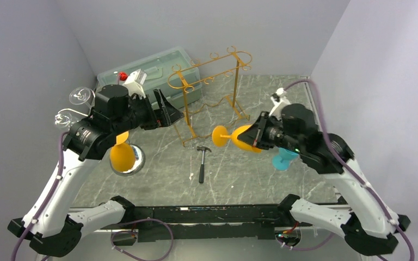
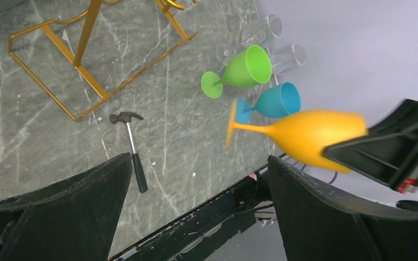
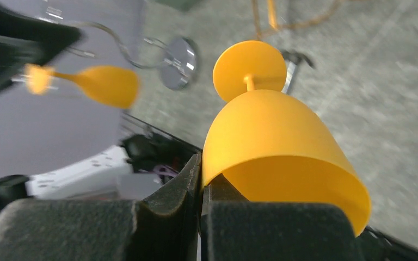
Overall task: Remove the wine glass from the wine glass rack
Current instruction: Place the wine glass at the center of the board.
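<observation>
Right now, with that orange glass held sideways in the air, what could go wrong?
1. The jaws pinch only the thin rim of the orange glass, and it sticks out sideways. It could slip and drop near the hammer.
2. Its foot points toward the gold rack, so a sweep that way might clip the wire.
3. The teal glass sits just beneath the right arm. Lowering there could bump it.

Counted on and above the worktop (image 1: 250, 174): two orange wine glasses (image 1: 245, 137) (image 1: 122, 156), one green glass (image 2: 245, 68), one teal glass (image 1: 284, 159), two clear glasses (image 1: 80, 97) by the left wall and two more (image 2: 266, 30) by the right, one gold wire rack (image 1: 207, 92), one hammer (image 1: 202, 163), one metal wine glass stand with a round base, one lidded plastic bin (image 1: 158, 65).
</observation>
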Robot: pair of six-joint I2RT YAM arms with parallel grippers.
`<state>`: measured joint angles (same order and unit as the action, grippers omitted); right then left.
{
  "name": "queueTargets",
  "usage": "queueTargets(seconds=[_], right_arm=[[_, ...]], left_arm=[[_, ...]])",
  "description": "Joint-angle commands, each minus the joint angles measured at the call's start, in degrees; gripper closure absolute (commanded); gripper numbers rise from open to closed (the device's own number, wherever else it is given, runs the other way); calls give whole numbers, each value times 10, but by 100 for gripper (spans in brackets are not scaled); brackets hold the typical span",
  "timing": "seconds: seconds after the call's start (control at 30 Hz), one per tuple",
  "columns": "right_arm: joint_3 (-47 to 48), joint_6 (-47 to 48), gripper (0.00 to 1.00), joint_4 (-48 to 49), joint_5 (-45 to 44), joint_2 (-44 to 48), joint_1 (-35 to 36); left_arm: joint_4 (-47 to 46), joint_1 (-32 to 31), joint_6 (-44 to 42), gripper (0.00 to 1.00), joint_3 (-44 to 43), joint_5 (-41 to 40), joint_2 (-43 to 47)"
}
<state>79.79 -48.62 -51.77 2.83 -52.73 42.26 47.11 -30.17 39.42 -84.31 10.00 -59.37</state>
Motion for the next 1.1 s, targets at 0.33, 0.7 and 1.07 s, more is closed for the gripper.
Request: queueTargets(seconds=[0.33, 0.7, 1.07], right_arm=[[-125, 97, 100, -75, -83, -138, 2], [-96, 132, 97, -78, -145, -250, 2], [-36, 141, 57, -94, -147, -259, 2]], left_arm=[[26, -2, -67, 1, -20, 8, -3], [44, -3, -100, 1, -24, -27, 7], [42, -3, -111, 0, -47, -34, -6]])
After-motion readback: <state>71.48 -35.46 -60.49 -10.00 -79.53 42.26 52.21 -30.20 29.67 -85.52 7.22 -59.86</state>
